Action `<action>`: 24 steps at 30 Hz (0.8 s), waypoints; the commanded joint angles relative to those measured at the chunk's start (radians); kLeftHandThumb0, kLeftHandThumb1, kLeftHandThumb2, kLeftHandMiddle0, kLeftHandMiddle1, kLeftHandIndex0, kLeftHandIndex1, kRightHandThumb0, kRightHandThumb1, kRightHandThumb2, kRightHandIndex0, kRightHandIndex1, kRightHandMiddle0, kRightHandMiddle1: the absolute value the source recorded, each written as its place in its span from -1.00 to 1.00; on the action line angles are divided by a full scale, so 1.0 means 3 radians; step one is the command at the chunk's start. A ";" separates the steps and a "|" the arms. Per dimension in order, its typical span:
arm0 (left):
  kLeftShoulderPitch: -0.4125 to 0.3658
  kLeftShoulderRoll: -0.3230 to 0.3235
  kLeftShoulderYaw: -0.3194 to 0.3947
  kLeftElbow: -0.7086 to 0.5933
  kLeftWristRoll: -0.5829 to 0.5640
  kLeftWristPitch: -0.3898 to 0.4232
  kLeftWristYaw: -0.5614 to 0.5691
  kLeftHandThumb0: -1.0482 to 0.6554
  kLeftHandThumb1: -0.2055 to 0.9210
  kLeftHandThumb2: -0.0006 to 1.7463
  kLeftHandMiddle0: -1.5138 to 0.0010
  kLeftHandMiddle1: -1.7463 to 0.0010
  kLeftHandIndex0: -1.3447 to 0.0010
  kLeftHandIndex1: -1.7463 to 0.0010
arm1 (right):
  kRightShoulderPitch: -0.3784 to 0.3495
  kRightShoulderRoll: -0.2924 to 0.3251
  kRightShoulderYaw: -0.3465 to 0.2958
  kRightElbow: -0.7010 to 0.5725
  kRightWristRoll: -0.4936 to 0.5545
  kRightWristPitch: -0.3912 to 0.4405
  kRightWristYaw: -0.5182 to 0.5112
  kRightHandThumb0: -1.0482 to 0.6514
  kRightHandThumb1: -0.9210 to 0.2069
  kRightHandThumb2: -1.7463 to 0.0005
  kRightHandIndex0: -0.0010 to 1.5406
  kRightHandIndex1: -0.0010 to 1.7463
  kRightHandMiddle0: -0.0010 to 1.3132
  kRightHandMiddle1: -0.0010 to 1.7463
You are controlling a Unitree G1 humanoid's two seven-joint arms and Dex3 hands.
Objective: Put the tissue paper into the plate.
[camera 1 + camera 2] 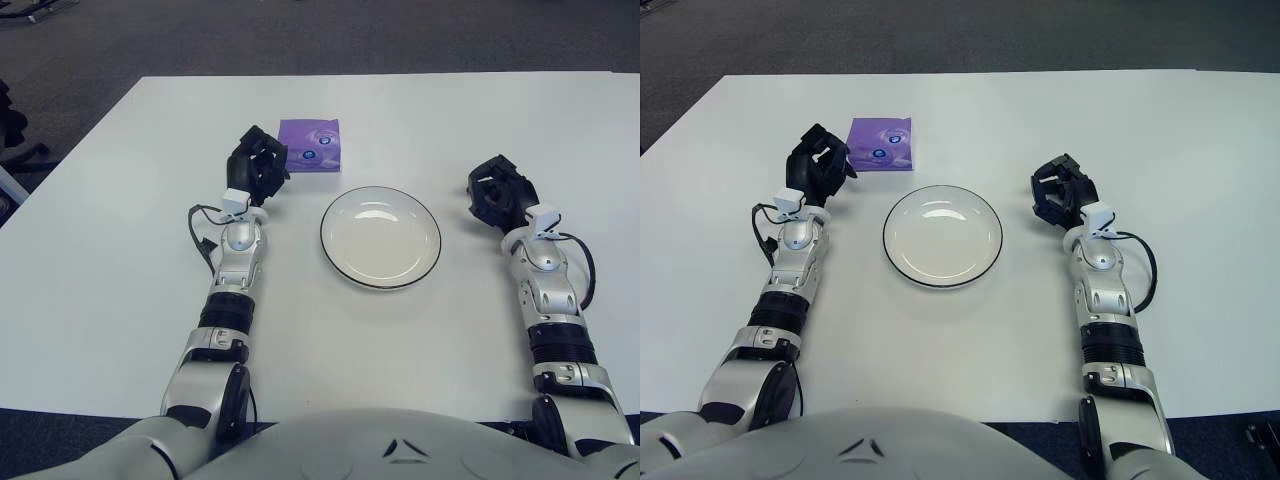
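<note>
A purple tissue pack [311, 144] lies flat on the white table [120, 270], just behind and left of a white plate [380, 237] with a dark rim. The plate is empty. My left hand [258, 165] is right beside the pack's left edge, fingers loosely curled, holding nothing. My right hand [497, 191] rests to the right of the plate, fingers relaxed and holding nothing.
The table's far edge [360, 76] meets dark carpet beyond. A chair base [15, 150] stands off the table's left side.
</note>
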 commanded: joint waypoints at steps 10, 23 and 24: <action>0.0188 0.0381 -0.0239 0.0939 0.1292 -0.0930 0.1289 -0.06 1.00 -0.66 -0.17 -1.00 -0.06 -1.00 | 0.0382 0.0212 0.0089 0.0344 -0.0011 0.0125 0.0110 -0.20 -0.66 0.13 0.05 1.00 -0.52 1.00; 0.0057 0.0937 -0.0748 0.0241 0.2599 0.0032 0.1953 -0.20 1.00 -0.66 0.18 -0.97 0.29 -0.77 | 0.0383 0.0170 0.0102 0.0351 -0.0042 0.0170 0.0155 -0.21 -0.66 0.12 0.04 1.00 -0.52 1.00; 0.0066 0.0934 -0.0763 0.0176 0.2621 0.0087 0.1955 -0.20 1.00 -0.67 0.20 -0.95 0.29 -0.74 | 0.0385 0.0169 0.0104 0.0351 -0.0045 0.0169 0.0156 -0.21 -0.66 0.12 0.04 1.00 -0.52 1.00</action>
